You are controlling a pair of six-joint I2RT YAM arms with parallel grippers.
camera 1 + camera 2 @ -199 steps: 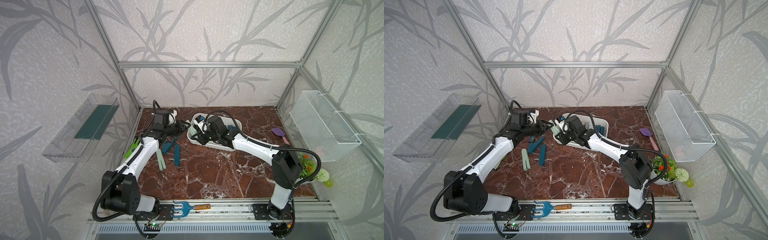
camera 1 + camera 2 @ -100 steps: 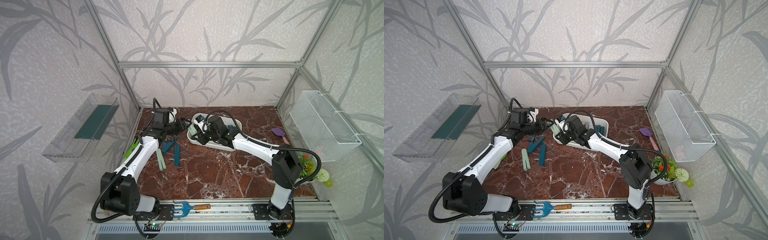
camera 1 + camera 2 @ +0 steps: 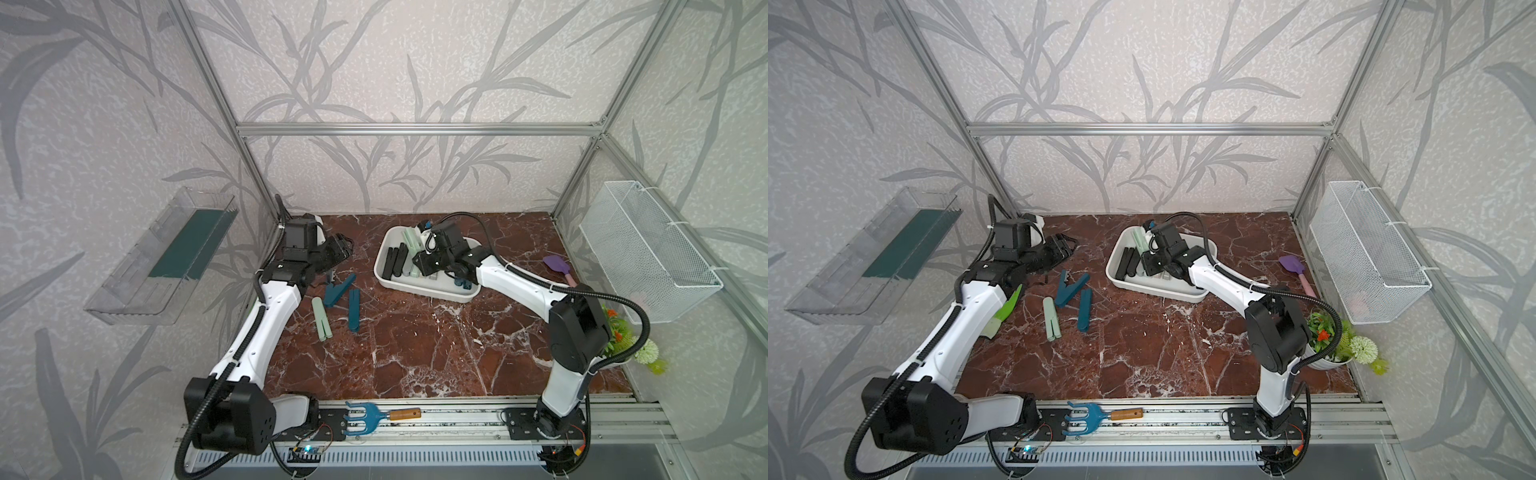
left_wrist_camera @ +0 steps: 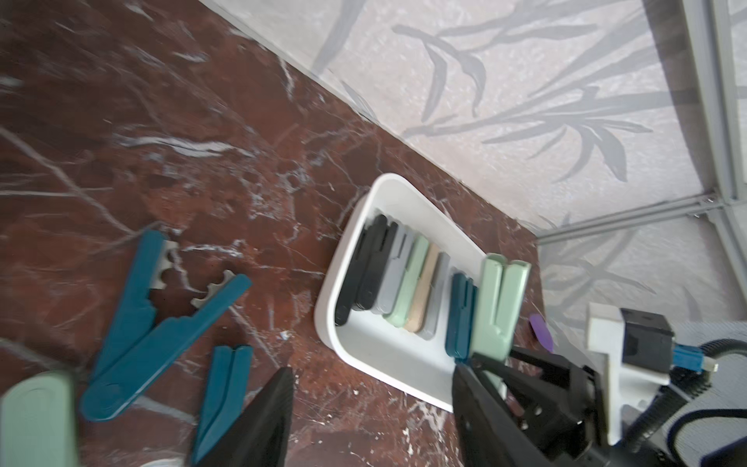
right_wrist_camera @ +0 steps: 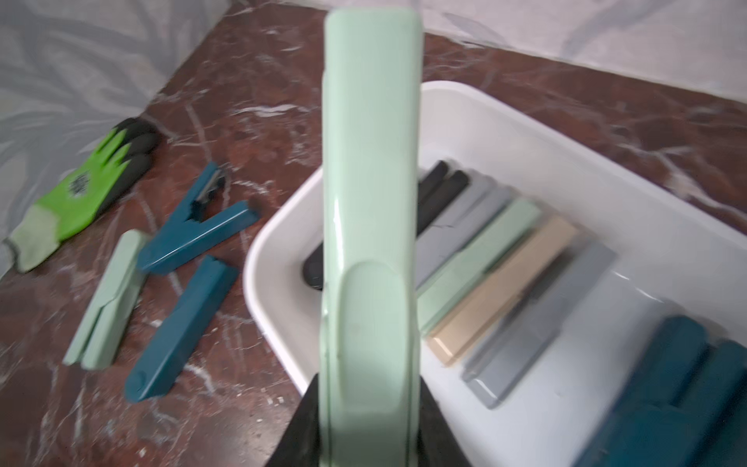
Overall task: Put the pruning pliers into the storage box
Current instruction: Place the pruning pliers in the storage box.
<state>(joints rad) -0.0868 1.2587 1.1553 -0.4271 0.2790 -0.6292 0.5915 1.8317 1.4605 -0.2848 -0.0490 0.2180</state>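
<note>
My right gripper is shut on a mint green pruning pliers and holds it over the back part of the white storage box, a little left of its middle. Black, grey, mint, beige and teal pliers lie side by side in the box. Three pliers lie on the table left of it: a mint one, an opened teal one and a shut teal one. My left gripper hangs open and empty behind them, its fingers spread wide.
A green glove lies beside the left arm. A blue hand rake rests on the front rail. A purple spatula and a flower pot are at the right, under the wire basket. A clear bin hangs on the left wall.
My left gripper has opened and drawn back to the left, away from the storage box. The right gripper keeps its hold on the mint pliers over the box.
</note>
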